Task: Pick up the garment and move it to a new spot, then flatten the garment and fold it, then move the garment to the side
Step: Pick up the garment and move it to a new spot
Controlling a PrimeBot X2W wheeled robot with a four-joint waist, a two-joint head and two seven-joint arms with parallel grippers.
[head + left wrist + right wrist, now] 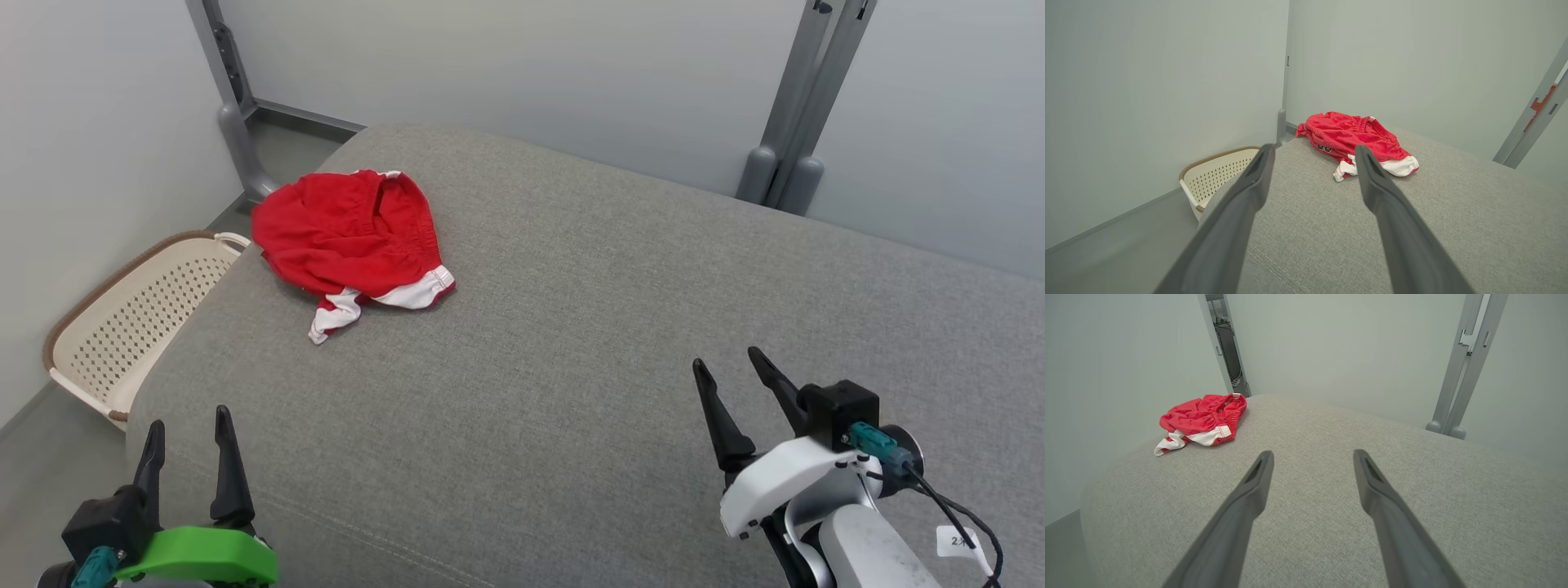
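The garment (351, 237) is a crumpled pair of red shorts with white hems, lying at the far left corner of a grey upholstered surface (588, 327). It also lies ahead in the left wrist view as the garment (1359, 139) and at the upper left in the right wrist view as the garment (1202, 422). My left gripper (188, 420) hovers open at the near left edge, well short of the shorts, nothing between its fingers. My right gripper (729, 363) stands open at the near right, far from the garment and empty.
A cream perforated laundry basket (131, 314) with a brown rim stands on the floor left of the surface, below its edge. Grey metal frame posts (788, 122) rise behind the surface at right, and another post (233, 106) at the back left. Walls enclose the space.
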